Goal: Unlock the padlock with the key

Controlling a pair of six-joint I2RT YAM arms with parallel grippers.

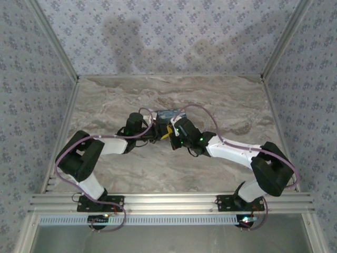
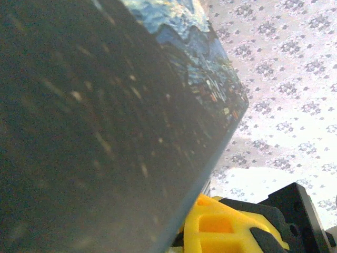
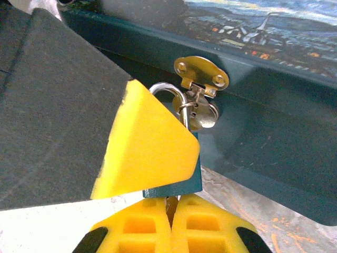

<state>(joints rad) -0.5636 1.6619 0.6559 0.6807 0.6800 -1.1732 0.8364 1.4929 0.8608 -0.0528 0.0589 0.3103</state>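
Note:
The small blue padlock (image 3: pixel 181 185) hangs by its silvery shackle (image 3: pixel 166 87) from the brass hasp (image 3: pixel 201 74) on the front of the painted box (image 3: pixel 274 110). A yellow finger (image 3: pixel 147 147) of my left gripper (image 1: pixel 159 132) lies flat over the padlock's face and hides most of it; that gripper is shut on the padlock. Just below, my right gripper (image 3: pixel 171 208) is shut on the key (image 3: pixel 171 202), whose thin blade points up at the padlock's underside. In the left wrist view the box (image 2: pixel 200 63) looms close over a yellow finger (image 2: pixel 218 224).
The box (image 1: pixel 169 114) sits mid-table on the marble top (image 1: pixel 231 105), with both arms meeting at its near side. Patterned walls (image 1: pixel 31 79) enclose three sides. An aluminium rail (image 1: pixel 168 200) runs along the near edge. Open tabletop lies left, right and behind the box.

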